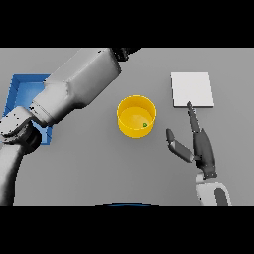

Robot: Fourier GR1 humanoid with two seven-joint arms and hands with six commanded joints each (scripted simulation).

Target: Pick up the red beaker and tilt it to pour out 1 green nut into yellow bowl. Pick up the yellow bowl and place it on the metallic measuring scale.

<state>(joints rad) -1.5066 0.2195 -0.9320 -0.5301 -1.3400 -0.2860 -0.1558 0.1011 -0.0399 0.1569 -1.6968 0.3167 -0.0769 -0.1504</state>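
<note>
Green nut (144, 124) in yellow bowl (130, 105); right hand (202, 147) open beside.

One head view looks down on the table (99, 163).

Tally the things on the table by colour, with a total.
Yellow: 1, bowl
Green: 1, nut inside the bowl
Blue: 1, tray
White: 1, scale
Total: 4

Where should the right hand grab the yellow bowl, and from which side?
Probably the rim and wall of the yellow bowl on the side nearest the right hand, thumb outside, fingers over the lip. The bowl stands upright and open-topped with a green nut inside, so keep it level. That side is unobstructed and faces the scale.
</note>
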